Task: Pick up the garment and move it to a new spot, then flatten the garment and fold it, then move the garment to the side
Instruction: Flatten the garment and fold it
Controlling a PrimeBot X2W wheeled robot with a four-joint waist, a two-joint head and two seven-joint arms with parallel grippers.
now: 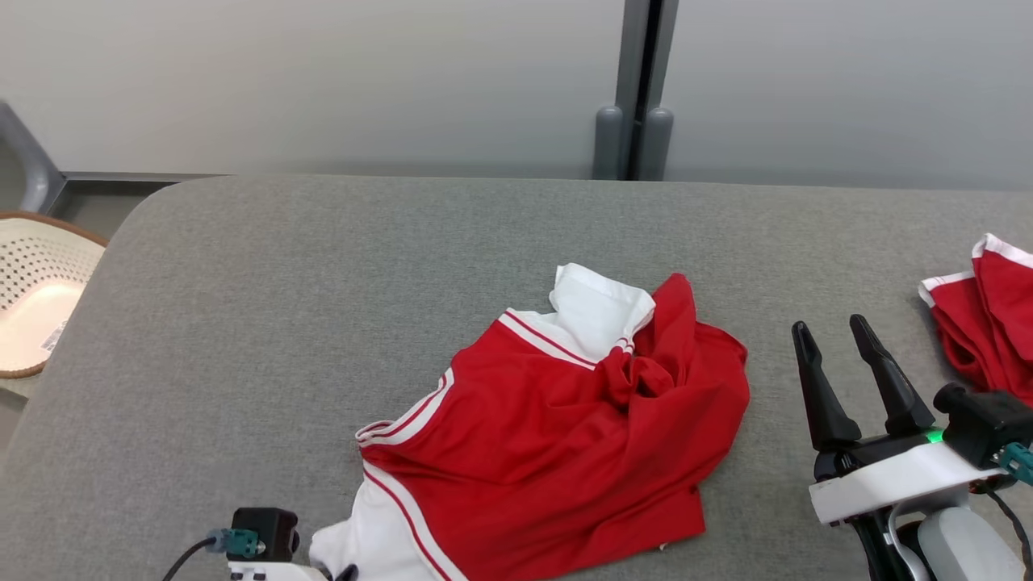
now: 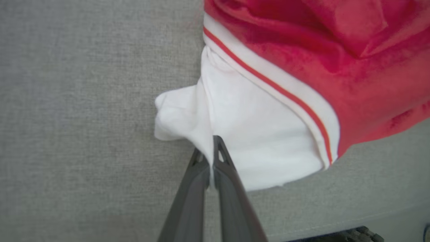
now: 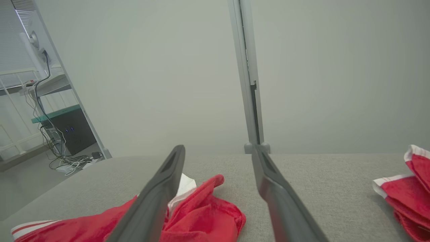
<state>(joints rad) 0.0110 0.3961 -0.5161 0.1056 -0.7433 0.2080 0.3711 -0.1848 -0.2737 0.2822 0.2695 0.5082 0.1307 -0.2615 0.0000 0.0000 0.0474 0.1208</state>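
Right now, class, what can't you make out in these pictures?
Garment: head view, bottom edge cuts off its near corner; its own folds hide its shape.
Second red cloth: head view, right edge cuts it off.
Basket: head view, left edge cuts it off.
Left jaws: left wrist view, they hide how much cloth they pinch.

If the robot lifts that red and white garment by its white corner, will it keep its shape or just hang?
Probably hang limp: the garment lies crumpled in soft folds. It looks thin, so it is likely light. The left gripper pinches only a small bit of the white sleeve, so the rest may drag across the table first.
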